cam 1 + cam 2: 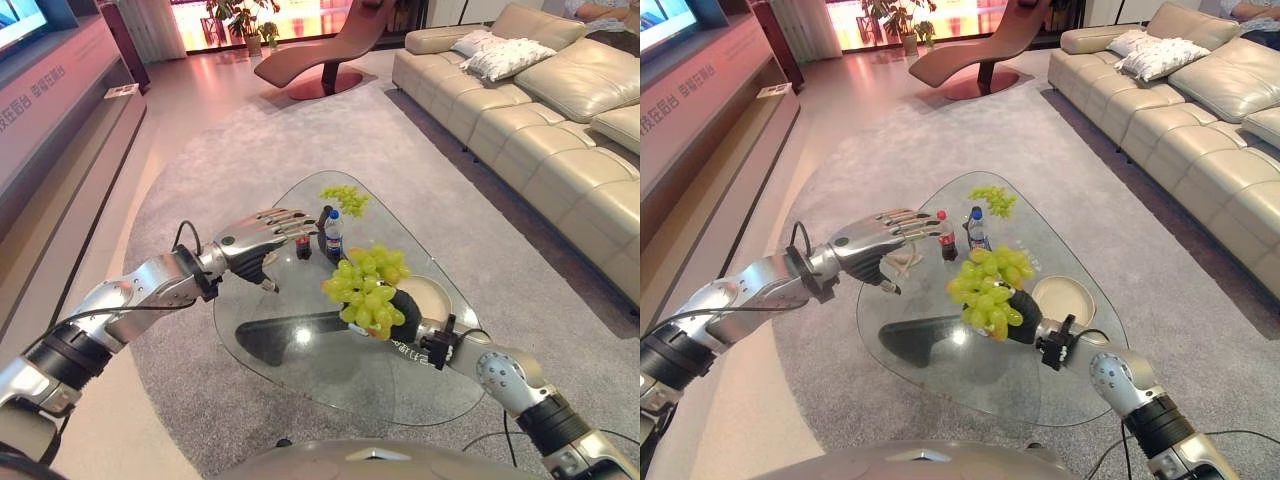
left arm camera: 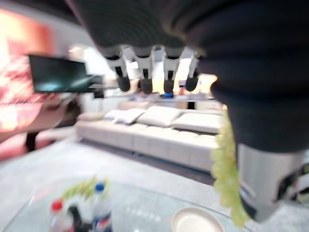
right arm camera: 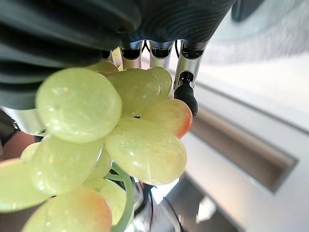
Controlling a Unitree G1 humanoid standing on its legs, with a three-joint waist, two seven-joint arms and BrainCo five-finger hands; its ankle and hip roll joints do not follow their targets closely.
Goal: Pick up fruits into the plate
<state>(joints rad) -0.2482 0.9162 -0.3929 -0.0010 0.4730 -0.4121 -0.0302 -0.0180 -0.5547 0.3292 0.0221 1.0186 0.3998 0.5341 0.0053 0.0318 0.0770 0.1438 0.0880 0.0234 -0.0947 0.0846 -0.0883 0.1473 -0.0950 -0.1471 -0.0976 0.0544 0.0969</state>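
Note:
My right hand [image 1: 405, 312] is shut on a bunch of green grapes [image 1: 365, 285], which it holds up above the glass table [image 1: 330, 380]. The grapes [image 3: 111, 130] press against its palm, with the fingers [image 3: 186, 87] curled behind them. A cream plate [image 1: 1080, 305] lies on the table just right of the held bunch. A second bunch of grapes [image 1: 345, 198] rests at the table's far end. My left hand [image 1: 255, 240] hovers open over the table's left side, fingers [image 2: 145, 77] straight and pointing toward the bottles.
A small red-capped cola bottle [image 1: 303, 245] and a blue-capped bottle [image 1: 333, 235] stand mid-table between the two bunches. A beige sofa [image 1: 540, 130] runs along the right. A lounge chair [image 1: 320, 55] stands at the back, and a low TV unit [image 1: 60, 130] is on the left.

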